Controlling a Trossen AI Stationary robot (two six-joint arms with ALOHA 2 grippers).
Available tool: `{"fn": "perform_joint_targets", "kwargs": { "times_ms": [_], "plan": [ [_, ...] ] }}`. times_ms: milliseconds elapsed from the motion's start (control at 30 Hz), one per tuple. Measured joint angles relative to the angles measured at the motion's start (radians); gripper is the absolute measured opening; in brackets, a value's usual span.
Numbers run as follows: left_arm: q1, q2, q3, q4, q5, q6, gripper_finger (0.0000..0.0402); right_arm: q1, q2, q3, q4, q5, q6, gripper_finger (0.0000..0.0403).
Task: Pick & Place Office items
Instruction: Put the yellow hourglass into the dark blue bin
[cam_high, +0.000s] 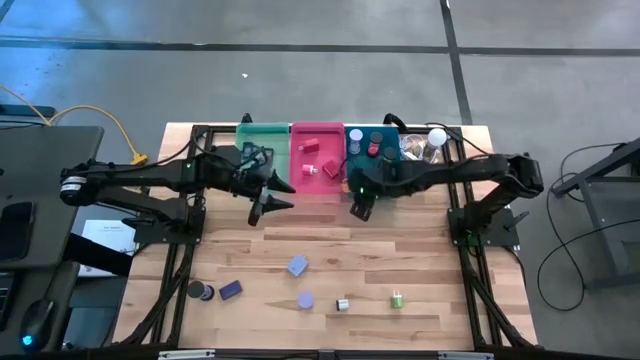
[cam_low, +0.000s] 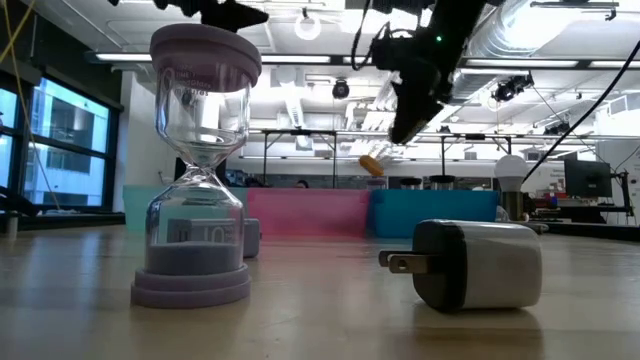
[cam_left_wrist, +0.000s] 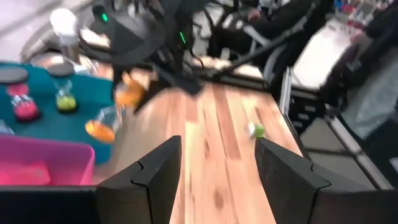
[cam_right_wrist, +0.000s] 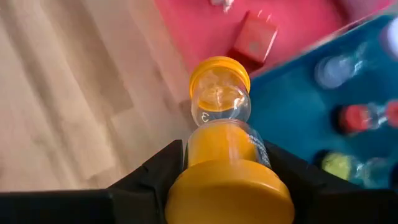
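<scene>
My right gripper (cam_high: 358, 208) hangs over the near edge of the pink bin (cam_high: 300, 185) and teal bin (cam_high: 356, 150), shut on an orange-capped hourglass (cam_right_wrist: 219, 106). My left gripper (cam_high: 272, 208) hovers open and bare in front of the green bin (cam_high: 262, 135); its fingers (cam_left_wrist: 155, 177) frame only table. A lavender hourglass (cam_low: 200, 170) stands upright on the near table beside a grey plug charger (cam_low: 470, 262) lying on its side. A lavender block (cam_high: 297, 265), a dark blue block (cam_high: 231, 290), a dark roll (cam_high: 200, 290) and a small green item (cam_high: 397, 299) also lie there. My right gripper pinches the hourglass by its near orange cap (cam_right_wrist: 230, 186) between the two fingers (cam_right_wrist: 155, 174). The fingers slant down from the table's right. The hourglass sticks out beyond the fingertips along their line, its far cap (cam_right_wrist: 219, 74) lowest, lifted clear above the bins' shared edge.
The three bins stand in a row at the table's far edge; the pink one holds red blocks (cam_right_wrist: 254, 40), the teal one several small hourglasses (cam_left_wrist: 25, 106). A white bulb (cam_high: 437, 137) with clear clutter sits right of the teal bin. Bare wood lies between the bins and the near items.
</scene>
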Motion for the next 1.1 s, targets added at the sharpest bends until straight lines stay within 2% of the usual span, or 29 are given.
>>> {"fn": "perform_joint_targets", "kwargs": {
  "times_ms": [133, 333, 600, 900, 1100],
  "plan": [
    [0.0, 0.0, 0.0, -0.081, 0.018, 0.019, 0.0199, -0.075, -0.002, 0.07, -0.083, -0.13, 0.0, 0.0177],
    [0.0, 0.001, 0.0, -0.199, 0.02, 0.061, 0.0199, -0.167, -0.002, 0.158, -0.214, -0.215, 0.0, 0.0175],
    [0.0, 0.002, -0.005, -0.238, 0.02, 0.064, 0.0199, -0.257, 0.02, 0.181, -0.253, -0.203, 0.007, 0.0177],
    [-0.015, 0.062, -0.006, -0.235, 0.022, 0.063, 0.0199, -0.356, 0.158, 0.182, -0.236, -0.277, -0.005, 0.0177],
    [-0.061, 0.093, -0.006, -0.231, 0.025, 0.062, 0.0199, -0.371, 0.245, 0.198, -0.247, -0.307, -0.023, 0.0177]
  ]
}}
